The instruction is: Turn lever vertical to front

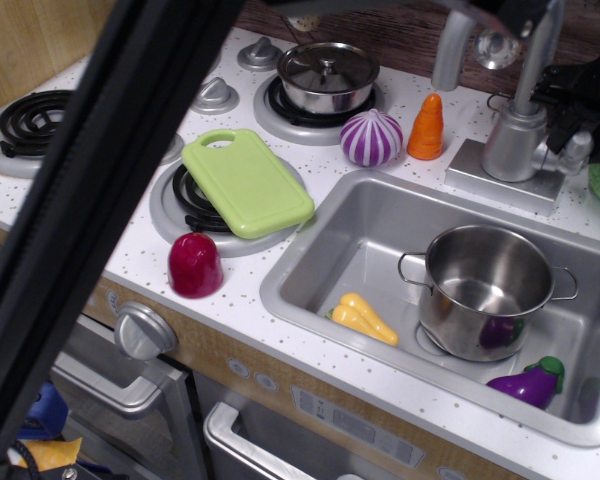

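Observation:
The silver faucet body (510, 145) stands on its plate behind the sink, with the tall curved spout (450, 50) to its left. The lever (578, 151) shows only as a small silver stub on the faucet's right side; its paddle is tipped toward the front, seen nearly end-on before my black gripper (580, 120). The gripper sits right at the lever, against the faucet's right side. I cannot see how its jaws stand. My dark arm (100, 200) crosses the left of the view in the foreground.
The steel sink (350, 250) holds a steel pot (485, 290), a purple eggplant (528, 383) and a yellow vegetable (365, 318). A purple onion (370, 137) and an orange carrot (426, 128) stand left of the faucet. A green cutting board (245, 182), a red cup (196, 265) and a lidded pot (327, 75) are on the stove.

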### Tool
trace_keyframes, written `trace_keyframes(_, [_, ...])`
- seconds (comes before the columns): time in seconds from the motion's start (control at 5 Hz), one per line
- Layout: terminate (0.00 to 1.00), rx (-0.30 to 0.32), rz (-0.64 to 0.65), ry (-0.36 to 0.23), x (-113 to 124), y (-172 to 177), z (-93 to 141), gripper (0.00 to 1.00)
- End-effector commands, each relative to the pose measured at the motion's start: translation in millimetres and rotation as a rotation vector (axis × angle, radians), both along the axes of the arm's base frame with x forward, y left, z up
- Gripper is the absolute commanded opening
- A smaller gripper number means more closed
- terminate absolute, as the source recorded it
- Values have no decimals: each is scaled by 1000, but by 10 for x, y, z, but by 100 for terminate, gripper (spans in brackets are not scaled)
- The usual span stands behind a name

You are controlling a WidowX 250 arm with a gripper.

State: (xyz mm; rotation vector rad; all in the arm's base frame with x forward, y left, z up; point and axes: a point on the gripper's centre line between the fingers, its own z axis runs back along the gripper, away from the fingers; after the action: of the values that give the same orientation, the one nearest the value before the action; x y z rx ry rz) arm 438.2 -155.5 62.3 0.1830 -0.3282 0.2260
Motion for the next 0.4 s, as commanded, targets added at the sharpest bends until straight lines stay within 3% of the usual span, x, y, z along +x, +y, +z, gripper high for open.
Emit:
trace_keyframes(0.0, [0, -75, 32, -1, -147, -24, 185, 0])
trace_keyframes(0.2, [0, -116, 41, 12, -160, -58, 86, 0])
